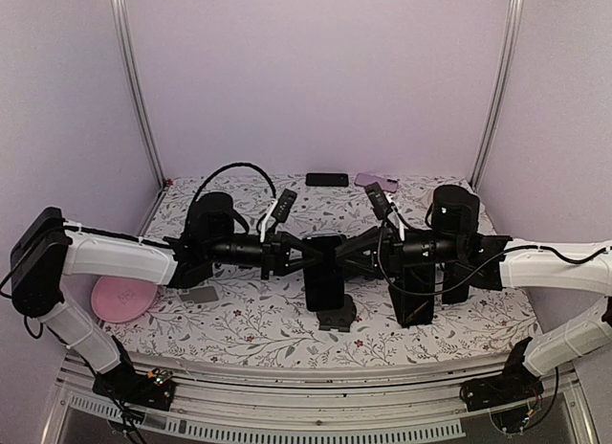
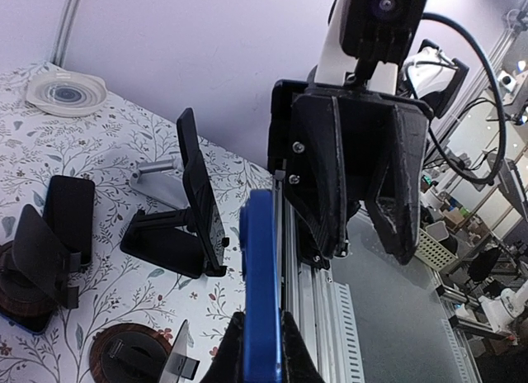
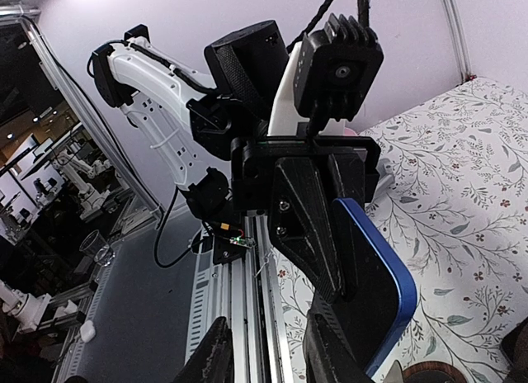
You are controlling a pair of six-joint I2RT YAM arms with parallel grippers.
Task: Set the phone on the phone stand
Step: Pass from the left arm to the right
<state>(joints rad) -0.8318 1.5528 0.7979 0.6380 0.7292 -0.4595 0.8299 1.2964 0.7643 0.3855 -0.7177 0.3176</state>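
The phone (image 1: 325, 272), dark-faced with a blue case, is held upright in the air over the middle of the table. My left gripper (image 1: 301, 257) is shut on its edge; in the left wrist view the blue edge of the phone (image 2: 262, 276) stands clamped in that gripper (image 2: 262, 350). My right gripper (image 1: 359, 262) faces it from the other side. In the right wrist view its fingers (image 3: 216, 354) stand apart with only the table rail between them, and the phone (image 3: 388, 304) lies just outside the right finger. The black phone stand (image 1: 337, 316) sits on the cloth below the phone.
The table has a floral cloth (image 1: 268, 324). A pink plate (image 1: 124, 299) and a grey piece (image 1: 198, 294) lie left. A black object (image 1: 327, 179) sits at the back. The left wrist view shows several other stands (image 2: 66, 222), a silver stand (image 2: 157, 170) and a white lid (image 2: 66, 90).
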